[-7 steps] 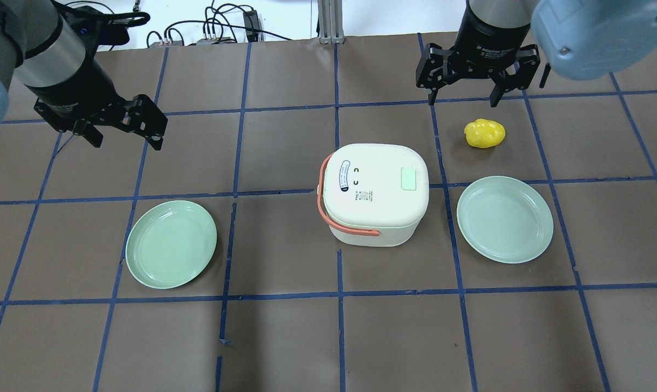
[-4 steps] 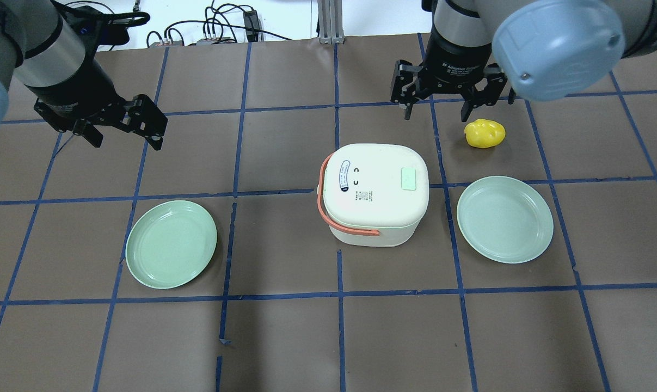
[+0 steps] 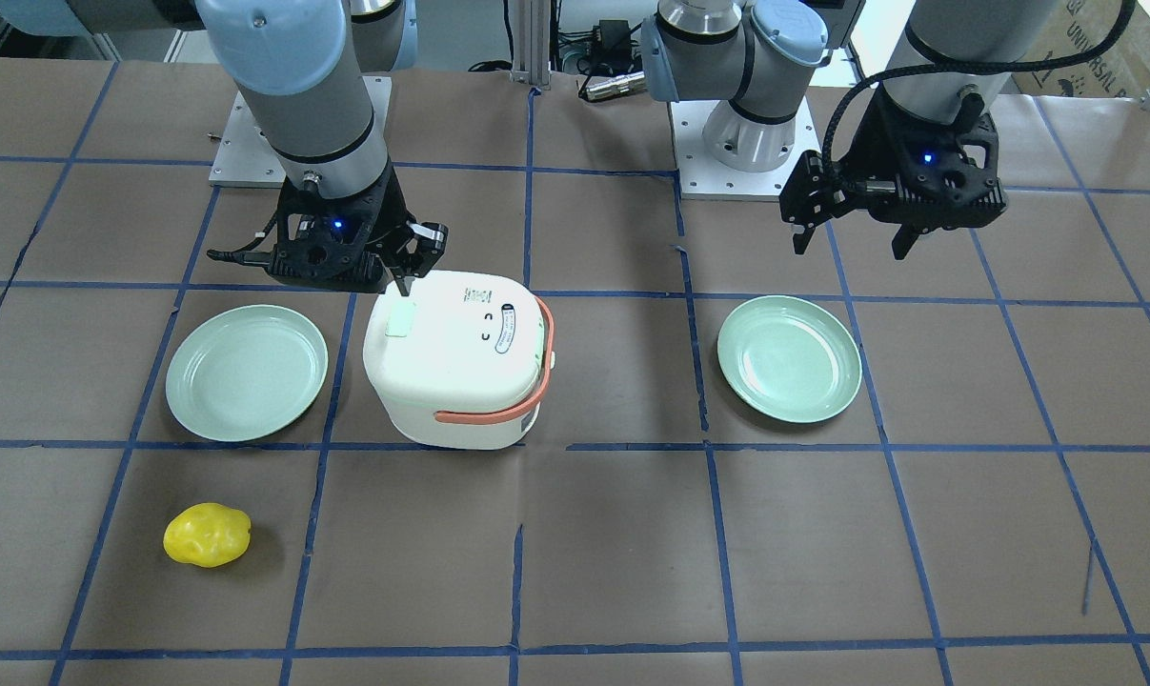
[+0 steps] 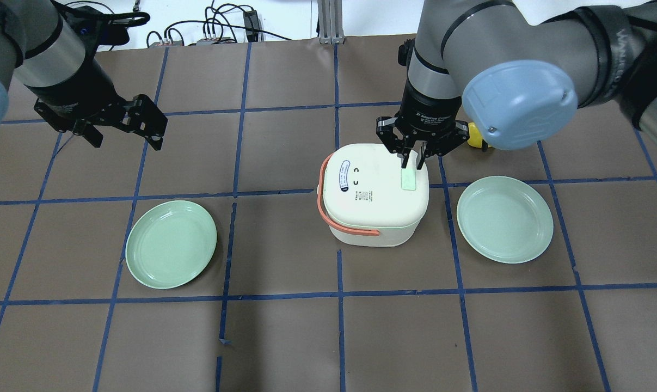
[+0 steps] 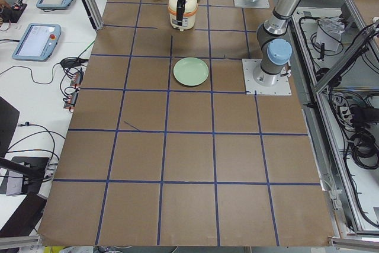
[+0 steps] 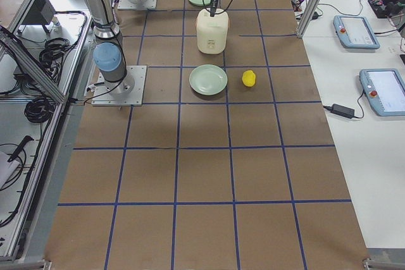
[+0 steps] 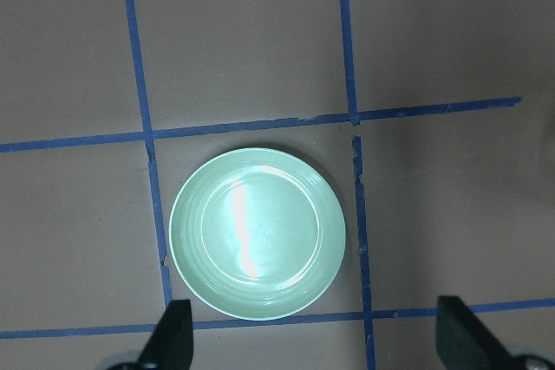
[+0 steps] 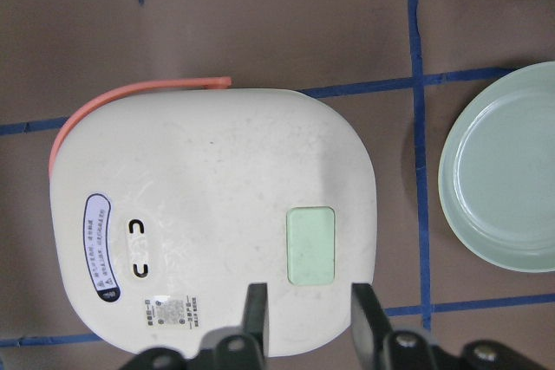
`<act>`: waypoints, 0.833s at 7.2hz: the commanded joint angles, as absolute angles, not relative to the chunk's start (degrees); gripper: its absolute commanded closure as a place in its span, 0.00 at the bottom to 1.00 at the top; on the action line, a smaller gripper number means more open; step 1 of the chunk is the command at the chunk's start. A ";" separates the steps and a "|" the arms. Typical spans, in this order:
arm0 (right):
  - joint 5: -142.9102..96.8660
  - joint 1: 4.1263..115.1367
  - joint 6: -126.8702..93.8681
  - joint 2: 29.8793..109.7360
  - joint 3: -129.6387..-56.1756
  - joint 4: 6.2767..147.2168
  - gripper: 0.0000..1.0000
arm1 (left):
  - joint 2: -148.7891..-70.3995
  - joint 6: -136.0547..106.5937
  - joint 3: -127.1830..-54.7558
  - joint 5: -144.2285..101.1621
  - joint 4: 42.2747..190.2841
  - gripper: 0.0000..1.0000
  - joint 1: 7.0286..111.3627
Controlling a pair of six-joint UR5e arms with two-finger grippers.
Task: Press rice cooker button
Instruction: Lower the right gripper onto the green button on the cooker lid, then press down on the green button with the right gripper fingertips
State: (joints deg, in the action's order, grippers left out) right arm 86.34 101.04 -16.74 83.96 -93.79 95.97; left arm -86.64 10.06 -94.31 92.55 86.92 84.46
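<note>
1. Tally on the counter (image 4: 284, 337): one rice cooker (image 4: 374, 196), two pale green plates, one yellow lump (image 3: 207, 534) and two end effectors.
2. The rice cooker sits mid-counter between the plates, lid closed. Its salmon handle (image 4: 321, 196) lies folded round the side toward the robot's left.
3. One pale green button (image 4: 409, 178) shows on the lid, on the side toward the robot's right.
4. The right end effector (image 4: 415, 160) hangs right over that button. Its fingers are apart by a narrow gap with nothing between them.
5. In the right wrist view the button lies just ahead of that gap. Whether a fingertip touches the lid, I cannot tell.
6. The left end effector (image 4: 126, 144) hovers well away on the robot's left, spread wide and empty.
7. The left plate (image 4: 171, 244) and the right plate (image 4: 504, 219) are both bare, one on each side of the cooker.
8. Hard to see: from overhead the right arm covers nearly all of the yellow lump, leaving only a sliver.
9. The right wrist view cuts the lump off at its top corner and crops the right plate at its edge.
10. The print on the lid label is too small to read.
</note>
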 commanded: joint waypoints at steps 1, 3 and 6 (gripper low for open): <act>86.22 101.07 -16.35 83.59 -94.75 95.98 0.94 | -86.66 10.02 -94.31 92.55 86.92 0.00 84.46; 86.31 100.81 -16.17 82.54 -94.75 97.98 0.94 | -86.66 10.02 -94.31 92.55 86.92 0.00 84.46; 86.66 100.11 -15.91 80.43 -94.75 99.58 0.94 | -86.57 10.11 -94.31 92.55 86.92 0.00 84.46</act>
State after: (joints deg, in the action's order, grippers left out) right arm 86.52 100.36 -15.97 81.18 -94.74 99.01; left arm -86.65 10.08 -94.31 92.55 86.92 84.46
